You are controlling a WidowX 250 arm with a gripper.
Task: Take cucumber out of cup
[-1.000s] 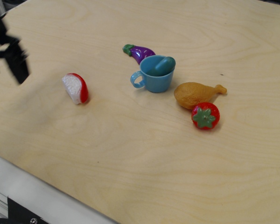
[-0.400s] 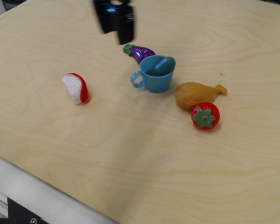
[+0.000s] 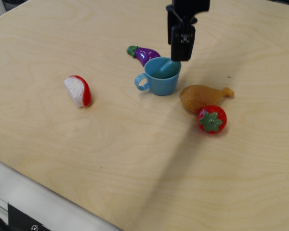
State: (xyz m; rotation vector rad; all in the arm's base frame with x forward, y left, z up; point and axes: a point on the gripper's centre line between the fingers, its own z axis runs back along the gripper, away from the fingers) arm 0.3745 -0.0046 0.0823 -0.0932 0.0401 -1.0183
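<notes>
On pale plywood tabletop [image 3: 135, 159], cucumber [image 3: 166, 69] leaning in cup [image 3: 160, 80], hand [image 3: 181, 48] above, grip unclear.

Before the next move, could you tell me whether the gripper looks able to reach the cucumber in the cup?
Probably yes: the gripper hangs right above the cucumber, whose end leans on the rim of the cup uncovered.

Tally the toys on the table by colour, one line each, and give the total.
Red: 2, the tomato and the red-and-white wedge
Blue: 1, the cup
Teal-green: 1, the cucumber in the cup
Purple: 1, the eggplant
Orange-brown: 1, the chicken drumstick
Total: 6
</notes>
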